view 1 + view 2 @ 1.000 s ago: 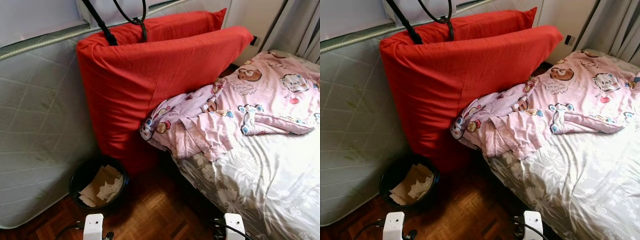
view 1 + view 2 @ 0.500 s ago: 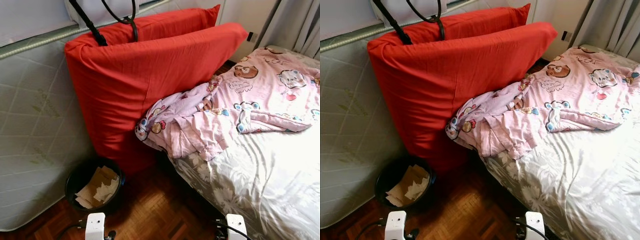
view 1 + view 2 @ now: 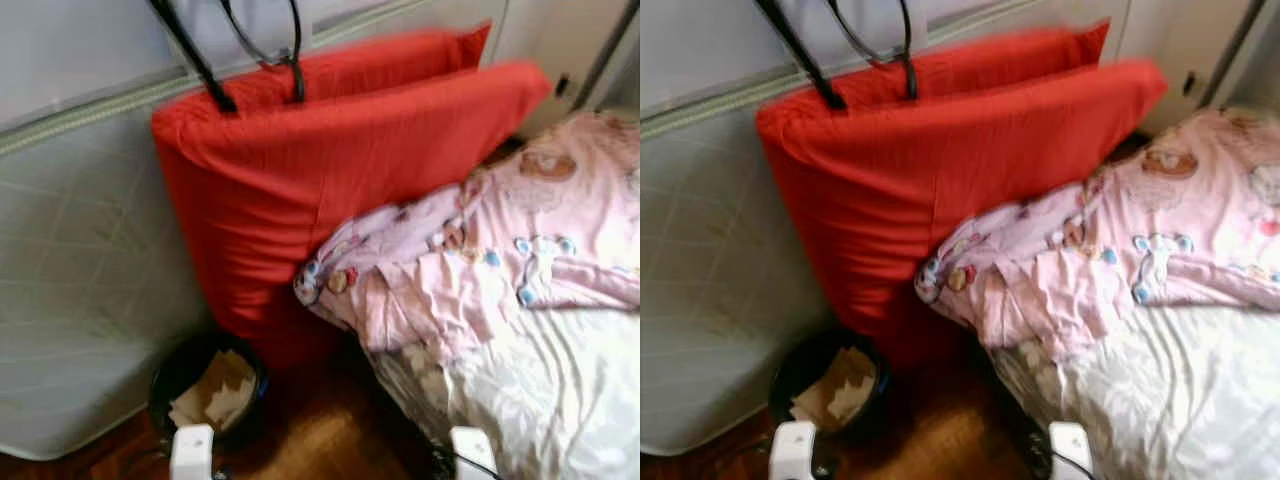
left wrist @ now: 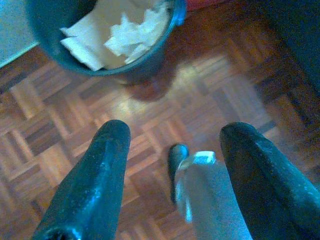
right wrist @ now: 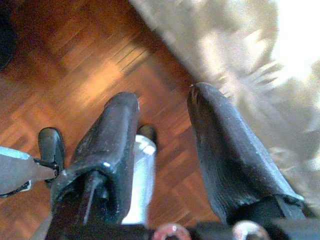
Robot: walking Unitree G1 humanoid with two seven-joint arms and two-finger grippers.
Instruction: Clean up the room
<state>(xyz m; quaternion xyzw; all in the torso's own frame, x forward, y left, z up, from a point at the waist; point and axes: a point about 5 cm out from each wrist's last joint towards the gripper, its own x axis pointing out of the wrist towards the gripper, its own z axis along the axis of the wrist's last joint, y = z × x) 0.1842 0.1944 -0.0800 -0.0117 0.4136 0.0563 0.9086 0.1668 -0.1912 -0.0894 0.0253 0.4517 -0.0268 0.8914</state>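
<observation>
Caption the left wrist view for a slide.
Open left gripper hanging above parquet floor, near a black wastebasket of crumpled paper.

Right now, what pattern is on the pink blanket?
Cartoon animals on the pink blanket, clearest in the right eye view, though blurred.

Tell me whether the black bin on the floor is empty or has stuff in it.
Not empty. The black bin stands upright on the wooden floor with crumpled paper and cardboard pieces inside.

Bed (image 3: 540, 400) bears seemingly pink blanket (image 3: 480, 270).
</observation>
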